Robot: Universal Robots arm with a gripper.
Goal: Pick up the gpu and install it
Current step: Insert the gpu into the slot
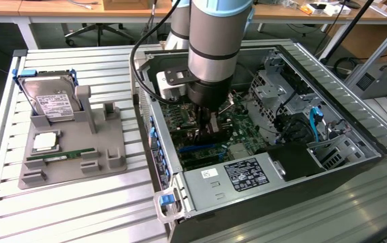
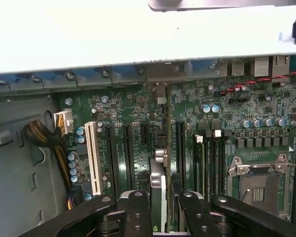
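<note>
My gripper (image 1: 210, 127) is deep inside the open computer case (image 1: 342, 106), just over the green motherboard (image 1: 180, 117). The gpu (image 2: 160, 180) stands on edge between the two black fingers (image 2: 138, 213), a thin dark card with its metal bracket end toward the case's rear wall. The jaws are shut on it from both sides. In the wrist view the card lines up with a dark slot on the motherboard (image 2: 227, 106), among the expansion slots. Whether its lower edge sits in the slot I cannot tell. In the exterior view the gpu (image 1: 211, 132) is a dark shape below the wrist.
At the exterior view's left a grey fixture (image 1: 106, 152) holds a hard drive (image 1: 51, 101), a processor chip (image 1: 45, 142) and a green RAM stick (image 1: 62, 154). Inside the case are the power supply (image 1: 244, 172), drive cage (image 1: 274, 81), blue cable (image 1: 313, 119), white slot (image 2: 92, 158) and CPU socket (image 2: 259, 182).
</note>
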